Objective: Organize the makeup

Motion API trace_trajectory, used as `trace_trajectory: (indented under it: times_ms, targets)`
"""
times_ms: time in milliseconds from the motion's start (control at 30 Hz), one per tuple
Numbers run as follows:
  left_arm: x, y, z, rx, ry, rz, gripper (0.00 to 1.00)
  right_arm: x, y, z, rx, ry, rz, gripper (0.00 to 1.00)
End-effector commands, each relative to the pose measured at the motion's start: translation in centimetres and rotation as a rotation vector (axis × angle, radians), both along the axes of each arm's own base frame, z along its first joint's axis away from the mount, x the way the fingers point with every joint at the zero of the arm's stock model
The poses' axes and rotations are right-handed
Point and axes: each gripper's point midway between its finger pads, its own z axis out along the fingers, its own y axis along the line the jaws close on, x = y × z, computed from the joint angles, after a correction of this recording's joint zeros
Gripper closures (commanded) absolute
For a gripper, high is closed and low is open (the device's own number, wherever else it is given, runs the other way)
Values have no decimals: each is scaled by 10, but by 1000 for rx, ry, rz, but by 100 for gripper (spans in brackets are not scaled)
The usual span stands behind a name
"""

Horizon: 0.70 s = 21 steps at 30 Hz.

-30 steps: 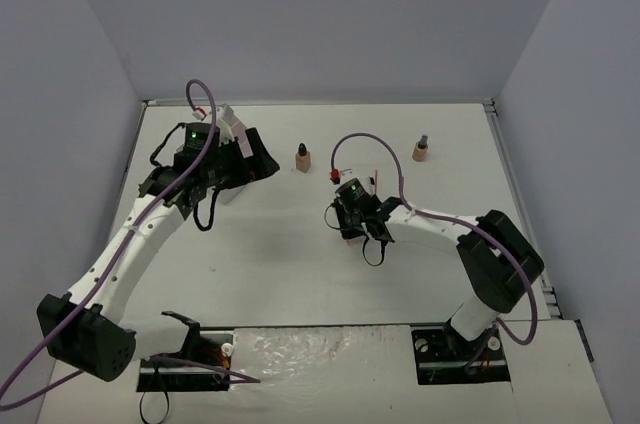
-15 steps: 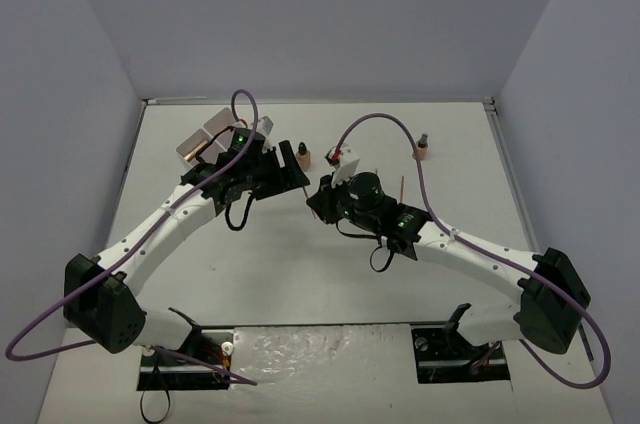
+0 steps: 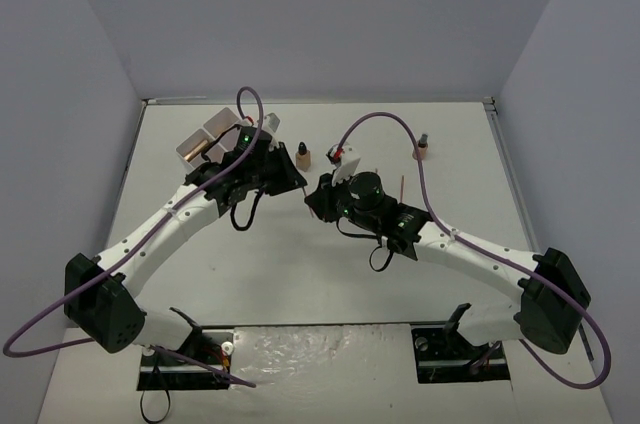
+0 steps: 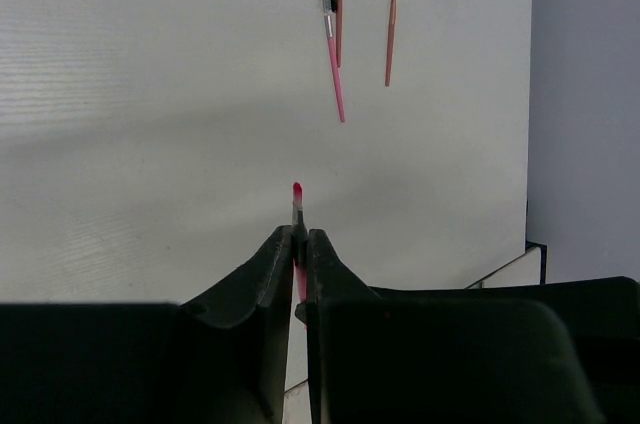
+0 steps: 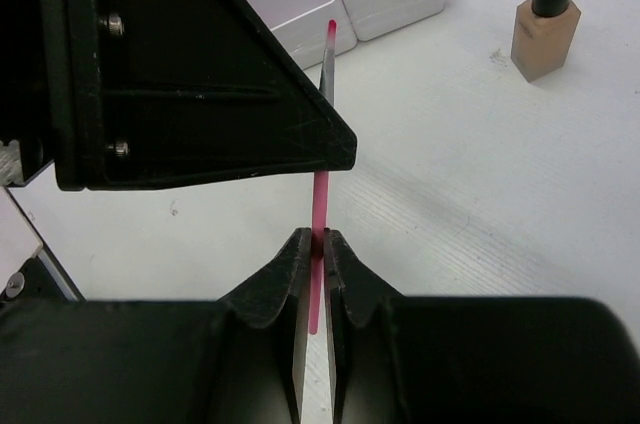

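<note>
surface (image 3: 300, 279): white, with walls on three sides.
left arm (image 3: 165, 226): stretched forward and inward, wrist bent toward centre, meeting the right arm mid-surface.
right arm (image 3: 470, 254): long reach inward and left, wrist aimed at the left gripper.
white box (image 3: 205, 136): behind-left of the left gripper; from the right wrist, its compartments sit just past that gripper's finger.
left gripper (image 4: 301, 236): pressed together on the pink stick (image 5: 321, 199), red tip poking out past its fingertips.
right gripper (image 5: 316, 239): pinching the same stick lower on the shaft, nearly nose to nose with the left gripper.
tan bottle (image 5: 545, 22): upright, just beyond both grippers.
second bottle (image 3: 422, 148): upright, well beyond-right of the right gripper.
loose sticks (image 4: 334, 64): three lying flat, well ahead of the left gripper. The pink brush-tipped one is right beside a tan one; another tan one lies apart.
</note>
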Motion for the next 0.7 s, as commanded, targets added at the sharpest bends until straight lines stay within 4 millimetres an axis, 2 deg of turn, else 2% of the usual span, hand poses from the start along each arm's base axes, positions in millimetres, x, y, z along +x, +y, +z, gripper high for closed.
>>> trace_trajectory:
  times_ms: [0, 133, 200, 433, 633, 667]
  targets:
    - [14, -1, 41, -25, -134, 9, 100, 6, 3, 42, 100, -94, -22, 71]
    - [26, 19, 50, 95, -241, 14, 100, 13, -8, 36, 49, -86, -83, 42]
    - [37, 35, 53, 198, -321, 6, 100, 16, -16, 29, 7, -78, -109, 34]
    - [99, 123, 67, 562, -572, -1, 100, 20, -59, 5, -92, -33, -220, 10]
    - [143, 174, 68, 748, -701, -50, 100, 27, -101, 0, -100, -7, -315, 6]
    - [149, 177, 66, 748, -715, -66, 100, 27, -108, -1, -104, -4, -330, 6]
